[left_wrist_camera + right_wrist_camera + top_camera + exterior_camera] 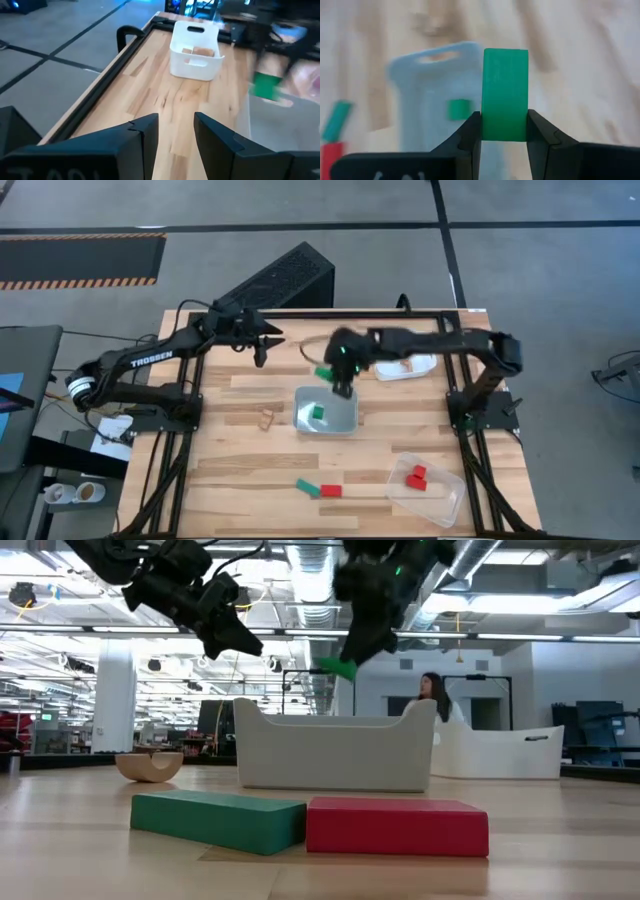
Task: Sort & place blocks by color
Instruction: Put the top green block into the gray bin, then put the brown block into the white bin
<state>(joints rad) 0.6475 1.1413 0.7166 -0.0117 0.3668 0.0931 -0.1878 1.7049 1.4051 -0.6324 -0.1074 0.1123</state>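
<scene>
My right gripper (338, 383) hovers over the far edge of the silvery tray (345, 423) and is shut on a green block (505, 95), which also shows in the low view (338, 667). A second green block (317, 412) lies inside that tray. A flat green block (218, 817) and a red block (397, 826) lie end to end near the table's near edge. A wood block (266, 418) rests on the table left of the tray. My left gripper (175, 132) is open, raised over the far left of the table, touching nothing. My right gripper pinches the green block by one end between its two fingers (470, 132), one on each opposite face. The rest of the block sticks out past the fingertips. The fingers point down from above, and the block is lifted clear above the tray.
A white tray (418, 370) with wood blocks stands at the far right. A clear tray (445, 498) with red blocks (416, 476) sits at the near right corner. A black frame rims the table. A person (432, 695) shows in the room beyond.
</scene>
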